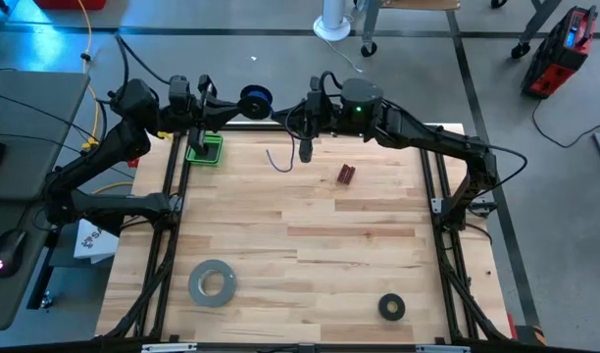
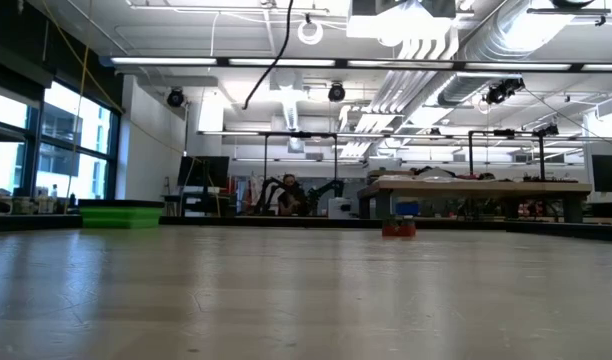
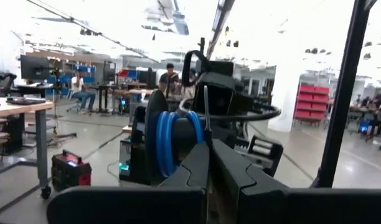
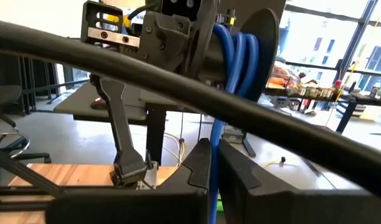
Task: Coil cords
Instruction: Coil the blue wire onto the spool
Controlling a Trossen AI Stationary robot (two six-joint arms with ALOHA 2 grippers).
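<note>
- Blue cord (image 1: 277, 160) is partly wound on the black spool (image 1: 256, 96), held past the bench's (image 1: 310, 245) far edge; a loose end hangs in the air from the right gripper.
- Left gripper (image 1: 218, 108) is closed on the spool's side.
- Right gripper (image 1: 306, 149), right of the spool, pinches the cord.
- Green tray (image 1: 205, 149) sits below the spool.

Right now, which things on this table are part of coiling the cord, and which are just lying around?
Part of the job:
- blue cord, loose end hanging in the air
- black spool, cord wound on it, held by the left gripper
- right gripper, shut on the cord

Lying about:
- grey tape roll
- black ring
- green tray
- small red object
</note>
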